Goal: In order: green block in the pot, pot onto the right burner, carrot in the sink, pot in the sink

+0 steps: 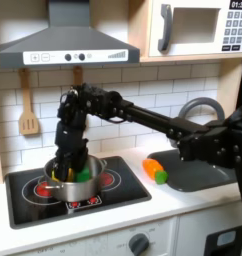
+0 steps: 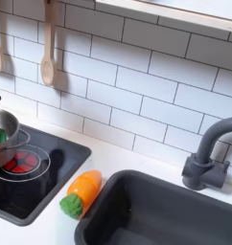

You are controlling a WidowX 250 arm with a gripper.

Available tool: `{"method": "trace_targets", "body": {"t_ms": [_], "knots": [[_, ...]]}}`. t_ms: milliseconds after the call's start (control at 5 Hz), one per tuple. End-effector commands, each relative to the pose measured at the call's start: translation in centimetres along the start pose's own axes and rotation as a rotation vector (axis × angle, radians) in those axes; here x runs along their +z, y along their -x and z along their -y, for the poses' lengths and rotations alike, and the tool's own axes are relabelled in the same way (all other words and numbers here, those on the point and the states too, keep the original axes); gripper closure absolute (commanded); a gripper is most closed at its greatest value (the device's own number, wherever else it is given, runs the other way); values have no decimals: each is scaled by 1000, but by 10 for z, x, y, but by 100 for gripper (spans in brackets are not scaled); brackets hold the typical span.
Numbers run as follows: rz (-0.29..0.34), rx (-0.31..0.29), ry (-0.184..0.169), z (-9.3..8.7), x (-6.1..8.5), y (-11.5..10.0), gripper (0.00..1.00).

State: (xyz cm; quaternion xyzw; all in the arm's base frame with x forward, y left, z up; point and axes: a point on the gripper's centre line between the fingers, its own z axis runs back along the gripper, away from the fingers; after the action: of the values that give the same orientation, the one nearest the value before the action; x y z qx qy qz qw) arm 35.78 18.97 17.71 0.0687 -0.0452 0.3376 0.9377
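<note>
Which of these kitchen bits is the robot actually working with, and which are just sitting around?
Part of the job:
the pot
the green block, in the pot
the right burner
the carrot
the sink
the gripper, down at the pot

Just lying about:
wooden spoon
wooden spatula
microwave
faucet

We read only "01:30" on the microwave's display, at one o'clock in the first exterior view.
</note>
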Motion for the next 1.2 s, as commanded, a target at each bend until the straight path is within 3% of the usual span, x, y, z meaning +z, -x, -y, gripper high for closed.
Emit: {"method": "trace_targets", "body": {"t_ms": [0, 400, 600, 1000], "knots": [[-29, 100, 15, 4, 11, 2, 0], [-58, 143, 24, 17, 12, 0, 0], [-44, 178, 23, 15, 18, -7, 0], [-60, 248, 5, 4, 16, -8, 0]]}}
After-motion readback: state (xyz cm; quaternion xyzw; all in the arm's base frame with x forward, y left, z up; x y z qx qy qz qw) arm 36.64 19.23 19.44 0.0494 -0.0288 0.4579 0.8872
